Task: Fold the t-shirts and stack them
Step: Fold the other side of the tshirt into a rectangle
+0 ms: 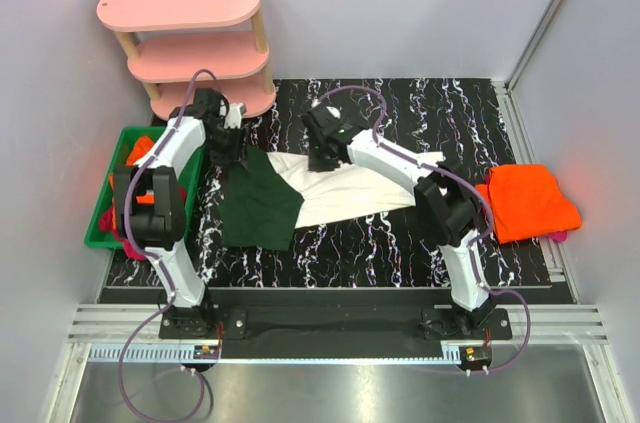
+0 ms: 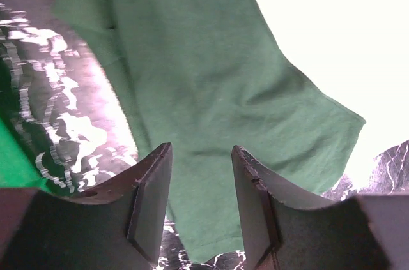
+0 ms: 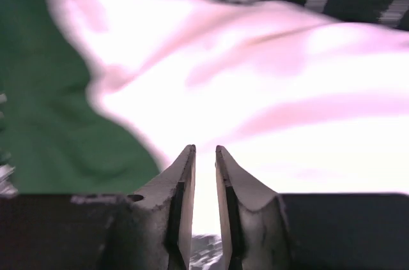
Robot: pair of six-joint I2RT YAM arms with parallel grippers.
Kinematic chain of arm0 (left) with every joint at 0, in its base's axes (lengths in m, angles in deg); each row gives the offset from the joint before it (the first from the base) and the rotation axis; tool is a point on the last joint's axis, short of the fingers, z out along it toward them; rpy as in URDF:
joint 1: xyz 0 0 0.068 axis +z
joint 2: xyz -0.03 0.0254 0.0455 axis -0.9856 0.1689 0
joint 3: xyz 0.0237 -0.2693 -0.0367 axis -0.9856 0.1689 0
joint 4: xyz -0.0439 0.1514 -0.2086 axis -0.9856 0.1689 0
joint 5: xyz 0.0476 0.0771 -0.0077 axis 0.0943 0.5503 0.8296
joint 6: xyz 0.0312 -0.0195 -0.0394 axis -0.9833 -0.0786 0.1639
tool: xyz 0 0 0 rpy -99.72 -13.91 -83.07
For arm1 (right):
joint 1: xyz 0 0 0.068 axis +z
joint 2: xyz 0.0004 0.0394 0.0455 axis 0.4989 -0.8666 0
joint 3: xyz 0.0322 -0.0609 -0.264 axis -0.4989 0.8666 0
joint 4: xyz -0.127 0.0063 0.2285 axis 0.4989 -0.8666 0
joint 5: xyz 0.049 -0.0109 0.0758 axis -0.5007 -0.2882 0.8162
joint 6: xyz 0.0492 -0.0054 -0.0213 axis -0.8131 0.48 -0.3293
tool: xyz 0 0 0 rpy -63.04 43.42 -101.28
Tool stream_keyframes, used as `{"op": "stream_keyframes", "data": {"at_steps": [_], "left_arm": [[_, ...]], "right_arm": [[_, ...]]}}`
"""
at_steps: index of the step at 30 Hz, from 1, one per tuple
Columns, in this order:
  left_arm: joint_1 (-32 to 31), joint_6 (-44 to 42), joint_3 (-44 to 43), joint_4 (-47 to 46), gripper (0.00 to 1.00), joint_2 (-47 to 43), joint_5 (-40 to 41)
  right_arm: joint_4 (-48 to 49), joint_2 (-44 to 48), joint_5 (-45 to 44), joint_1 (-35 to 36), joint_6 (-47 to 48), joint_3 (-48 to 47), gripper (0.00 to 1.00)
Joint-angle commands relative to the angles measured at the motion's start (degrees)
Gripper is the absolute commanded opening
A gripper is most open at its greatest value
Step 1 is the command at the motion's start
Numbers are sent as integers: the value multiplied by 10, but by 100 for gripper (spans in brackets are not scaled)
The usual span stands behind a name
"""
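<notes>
Nearest, both arm bases are bolted to a dark mounting bar (image 1: 330,322) at the front edge of the black marbled table (image 1: 400,243), left arm on the left, right arm on the right. Beyond the bar, the white t-shirt (image 1: 345,193) lies spread on the table between the two arms, its body running toward the right. One dark green sleeve (image 1: 258,205) spreads flat at its left end, toward the front.

At the rear left corner of the garment, the left gripper (image 1: 225,146) hangs over the sleeve's far edge. Its wrist view shows the left gripper (image 2: 201,149) with jaws well apart and nothing between them. Below them lie the green sleeve (image 2: 204,78), the white body (image 2: 332,27) to one side, and bare table (image 2: 70,110) to the other.

At the rear middle of the shirt, the right gripper (image 1: 322,155) points down onto the white cloth. In its wrist view the right gripper (image 3: 204,150) has jaws only a narrow slit apart, above the blurred white cloth (image 3: 287,91) and beside the green sleeve (image 3: 45,104). Whether the tips nip the fabric cannot be told.

To the right, well apart from this shirt, a folded orange t-shirt (image 1: 528,201) rests on a magenta cloth (image 1: 562,236) at the table's edge. To the left, a green bin (image 1: 100,228) on the table holds orange cloth (image 1: 140,149). Farthest, a pink shelf (image 1: 180,5) with three tiers stands at the rear left corner
</notes>
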Motion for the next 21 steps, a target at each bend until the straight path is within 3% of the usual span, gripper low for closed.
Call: {"op": "stream_keyframes", "data": {"at_steps": [1, 12, 21], "left_arm": [[-27, 2, 3, -1, 46, 18, -7], [-50, -7, -38, 39, 46, 104, 35], [-19, 2, -69, 74, 45, 168, 45]], "right_arm": [[-21, -22, -32, -22, 16, 21, 25], [-39, -49, -31, -57, -22, 38, 28], [-43, -16, 2, -118, -70, 140, 29]]}}
